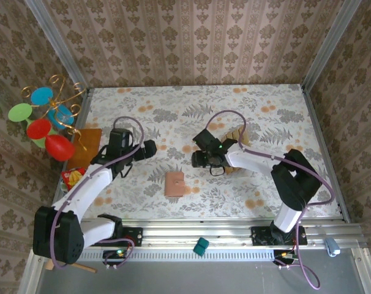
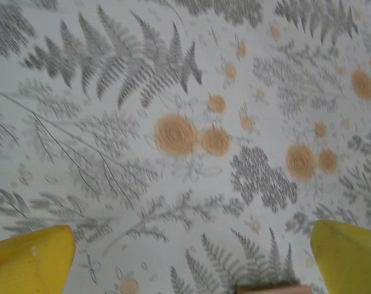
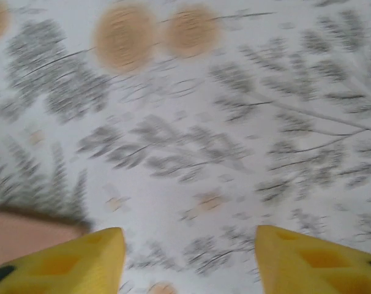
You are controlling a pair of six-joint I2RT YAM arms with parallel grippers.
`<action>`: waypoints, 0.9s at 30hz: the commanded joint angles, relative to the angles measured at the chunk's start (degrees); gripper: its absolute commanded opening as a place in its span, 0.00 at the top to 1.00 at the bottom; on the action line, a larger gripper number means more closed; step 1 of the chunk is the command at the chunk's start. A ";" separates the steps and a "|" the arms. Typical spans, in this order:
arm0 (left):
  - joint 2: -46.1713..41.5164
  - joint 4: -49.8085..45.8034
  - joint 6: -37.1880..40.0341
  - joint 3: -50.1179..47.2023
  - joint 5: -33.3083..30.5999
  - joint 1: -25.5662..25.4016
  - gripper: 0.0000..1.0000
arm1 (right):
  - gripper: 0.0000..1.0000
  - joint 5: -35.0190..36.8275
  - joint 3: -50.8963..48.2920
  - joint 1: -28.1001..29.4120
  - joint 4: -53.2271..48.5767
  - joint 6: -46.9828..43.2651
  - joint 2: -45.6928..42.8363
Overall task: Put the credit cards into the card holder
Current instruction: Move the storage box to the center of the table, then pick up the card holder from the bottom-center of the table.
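"On the floral tabletop [image 1: 265, 104], seen from above, where is the small square reddish-brown leather card holder [image 1: 174, 184]?"

"Lying flat at 7 o'clock from the table's middle. Some tan wooden slats [image 1: 240, 133] lie at 2 o'clock, partly hidden by the right arm. The left gripper [image 1: 150, 149] has the holder at its 5 o'clock and the right gripper [image 1: 196, 160] has it at its 7 o'clock. Both are apart from it."

"And the left wrist view?"

"Yellow fingertips [image 2: 26, 260] sit at 7 and 5 o'clock, spread wide over bare cloth. A brown sliver [image 2: 271, 288] at 6 o'clock I cannot identify."

"The right wrist view?"

"It's blurred. The yellow fingers [image 3: 69, 263] stand apart with nothing between them. The holder's edge shows at 8 o'clock, just beside one finger."
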 commanded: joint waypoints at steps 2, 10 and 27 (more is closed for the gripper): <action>-3.78 -1.81 -4.38 -3.58 4.52 -1.91 0.00 | 0.28 -6.11 0.55 3.51 0.97 1.60 -0.59; -6.15 6.40 -13.94 -10.80 7.29 -7.66 0.00 | 0.33 -11.61 -10.29 5.49 14.61 11.26 -2.33; -5.62 18.24 -22.55 -17.38 4.74 -14.23 0.00 | 0.46 -20.37 -17.39 5.92 32.25 19.33 1.54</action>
